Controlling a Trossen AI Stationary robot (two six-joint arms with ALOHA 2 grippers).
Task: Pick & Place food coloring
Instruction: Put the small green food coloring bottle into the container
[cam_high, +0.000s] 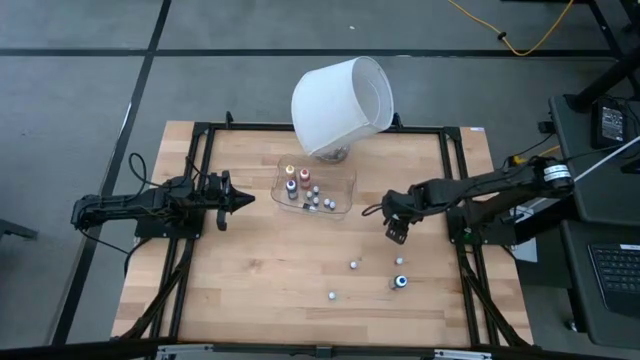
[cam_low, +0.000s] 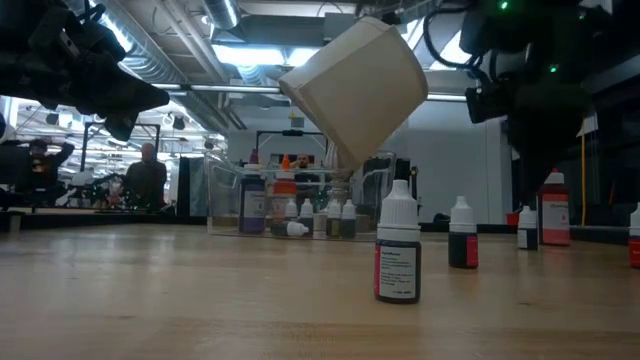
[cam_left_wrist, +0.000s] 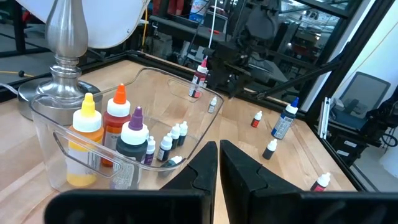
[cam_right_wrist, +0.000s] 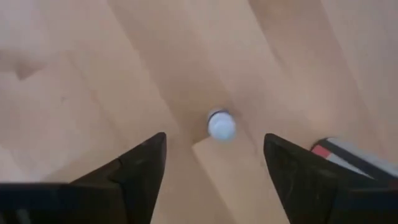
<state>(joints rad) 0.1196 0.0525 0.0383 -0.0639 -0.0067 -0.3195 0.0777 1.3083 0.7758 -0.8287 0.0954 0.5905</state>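
Right gripper (cam_high: 396, 234) spread wide, pointing down over a white-capped bottle (cam_right_wrist: 221, 125) standing on bare table (cam_high: 250, 270), another bottle close by the right finger. More small bottles (cam_high: 377, 278) loose nearby, others in the clear tray (cam_high: 343, 196). Left gripper (cam_high: 243, 199) pressed together, parked beside tray.

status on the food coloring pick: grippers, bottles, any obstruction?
Right gripper open, above a white-capped bottle standing on the table. Left gripper shut, waiting beside the clear tray. Nothing between the open fingers and the bottle.
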